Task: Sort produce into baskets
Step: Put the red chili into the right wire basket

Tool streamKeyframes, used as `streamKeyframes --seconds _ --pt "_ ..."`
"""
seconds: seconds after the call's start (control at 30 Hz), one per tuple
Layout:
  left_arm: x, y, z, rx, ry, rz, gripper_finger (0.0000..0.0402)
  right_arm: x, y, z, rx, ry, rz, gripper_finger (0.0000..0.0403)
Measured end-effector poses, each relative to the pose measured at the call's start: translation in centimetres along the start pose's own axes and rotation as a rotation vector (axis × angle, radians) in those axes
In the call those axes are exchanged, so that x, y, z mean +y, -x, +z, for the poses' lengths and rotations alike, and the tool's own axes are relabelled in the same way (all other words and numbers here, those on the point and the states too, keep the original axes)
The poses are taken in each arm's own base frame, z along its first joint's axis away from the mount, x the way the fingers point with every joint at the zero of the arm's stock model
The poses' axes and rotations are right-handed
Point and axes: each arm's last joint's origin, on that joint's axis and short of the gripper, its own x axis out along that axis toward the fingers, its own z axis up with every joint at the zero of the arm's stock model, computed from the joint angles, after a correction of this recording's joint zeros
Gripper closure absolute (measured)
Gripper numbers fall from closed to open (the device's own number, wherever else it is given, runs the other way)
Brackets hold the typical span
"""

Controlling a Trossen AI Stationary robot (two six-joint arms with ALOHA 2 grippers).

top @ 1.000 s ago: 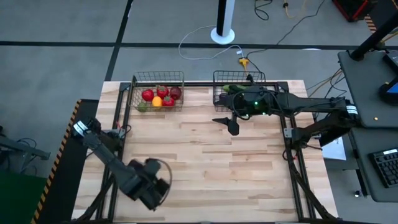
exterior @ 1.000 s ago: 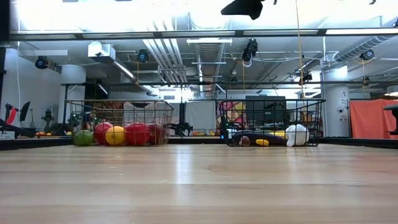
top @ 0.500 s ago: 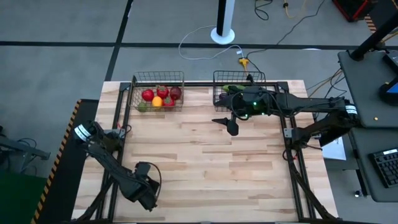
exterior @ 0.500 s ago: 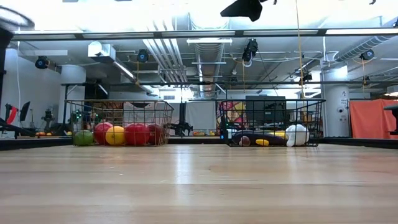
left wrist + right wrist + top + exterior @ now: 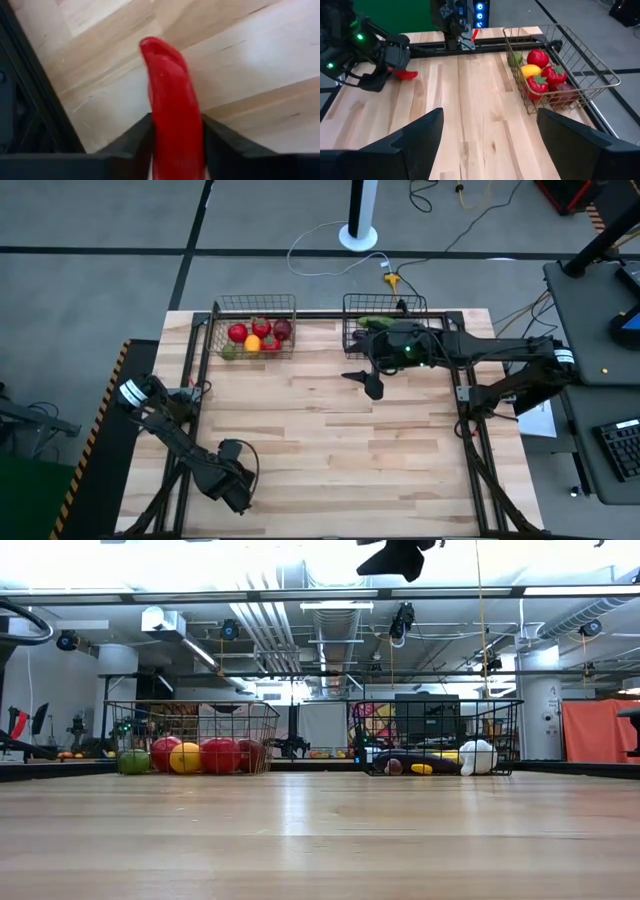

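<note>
A long red pepper (image 5: 172, 115) lies between the fingers of the left gripper (image 5: 175, 145) at the near-left corner of the table (image 5: 330, 430), low over the wood; whether the fingers already pinch it cannot be told. The smooth, tapered skin may slip out on lifting if contact is light. The two baskets (image 5: 255, 330) (image 5: 384, 315) stand at the far edge, well apart from it, so the carry is long. The right gripper (image 5: 371, 379) hangs spread and empty before the right basket, a possible obstruction.
</note>
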Motion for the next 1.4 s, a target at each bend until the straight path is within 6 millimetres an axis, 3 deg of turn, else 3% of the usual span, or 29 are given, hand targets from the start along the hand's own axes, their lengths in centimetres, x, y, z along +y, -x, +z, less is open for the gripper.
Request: streamKeyframes --seconds 0.1,0.2,0.37,0.53,0.63,0.87,1.07,1.23,1.4 --pt "-0.4 0.6 0.0 -0.062 -0.033 -0.05 0.0332 0.1 -0.3 -0.5 0.011 0.004 0.002 0.0095" --pt "-1.3 2.3 0.1 -0.207 -0.099 -0.185 0.0335 0.5 -0.9 -1.2 -0.032 0.014 0.015 0.0097" --pt "-2.5 7.7 0.5 -0.56 -0.272 -0.428 0.0335 1.6 -2.4 -3.4 -0.139 0.06 0.05 0.0094" --pt "-4.4 13.2 0.1 -0.941 -0.592 -0.567 0.0335 3.8 -3.7 -7.3 -0.32 0.096 0.12 0.0098" --pt "-5.2 14.9 0.4 -1.086 -0.712 -0.548 0.0335 5.4 -4.1 -9.8 -0.422 0.127 0.173 0.0101" --pt "-6.3 14.7 3.5 -1.174 -0.812 -0.494 0.0335 7.8 -5.6 -12.4 -0.466 0.151 0.223 0.0102" --pt "-7.3 12.9 5.7 -1.224 -0.865 -0.562 0.0335 9.5 -6.8 -11.2 -0.483 0.13 0.288 0.0102" --pt "-6.7 12.6 6.7 -1.304 -0.799 -0.557 0.0335 10.2 -7.2 -9.5 -0.586 0.06 0.403 0.0095" --pt "-6.8 12.7 7.1 -1.34 -0.79 -0.56 0.0335 10.6 -8.4 -9.2 -0.616 0.031 0.426 0.0097"
